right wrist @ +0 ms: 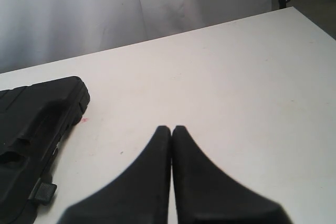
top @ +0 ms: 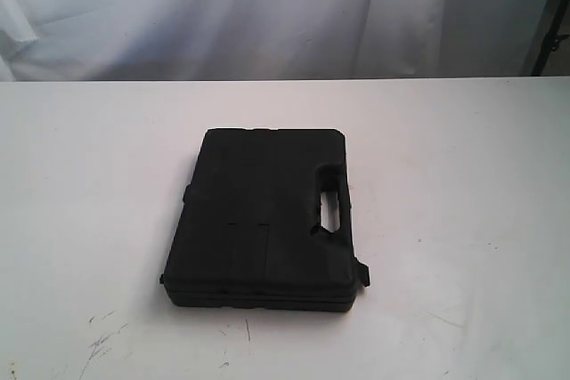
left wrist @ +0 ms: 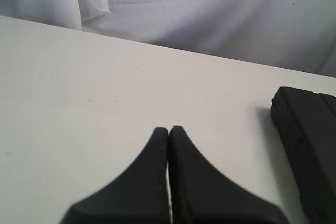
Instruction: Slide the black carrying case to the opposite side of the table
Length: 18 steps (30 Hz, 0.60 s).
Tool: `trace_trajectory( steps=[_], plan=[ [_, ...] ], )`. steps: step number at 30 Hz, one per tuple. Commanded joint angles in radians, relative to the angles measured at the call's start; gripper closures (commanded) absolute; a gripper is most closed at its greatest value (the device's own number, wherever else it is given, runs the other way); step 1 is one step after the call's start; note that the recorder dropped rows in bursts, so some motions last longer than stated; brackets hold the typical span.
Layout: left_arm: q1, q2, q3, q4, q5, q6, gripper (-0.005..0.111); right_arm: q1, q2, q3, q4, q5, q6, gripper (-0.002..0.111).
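The black case (top: 263,220) lies flat near the middle of the white table (top: 463,202), its handle slot on the right side. Neither arm shows in the exterior view. In the left wrist view my left gripper (left wrist: 169,128) is shut with nothing in it, above bare table, and a corner of the case (left wrist: 310,145) lies off to one side, apart from it. My right gripper (right wrist: 171,128) is likewise shut and empty over the table, with the case (right wrist: 31,129) and one of its latch tabs well apart from it.
A white cloth backdrop (top: 267,6) hangs behind the table's far edge. A tiny pink spot (right wrist: 84,120) marks the table beside the case. Faint dark scratches (top: 102,335) run near the front left. A dark stand (top: 552,33) is at the far right.
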Motion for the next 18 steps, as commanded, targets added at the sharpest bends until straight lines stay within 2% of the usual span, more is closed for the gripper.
trace_trajectory(
  steps=[1, 18],
  plan=[
    [0.002, -0.029, 0.005, 0.022, -0.01, -0.003, 0.107, 0.004, -0.001, 0.004, 0.003, -0.001, -0.004, 0.108],
    [0.002, -0.035, 0.005, 0.04, 0.002, -0.005, 0.107, 0.004, -0.001, 0.004, 0.003, -0.001, -0.004, 0.108]
  ],
)
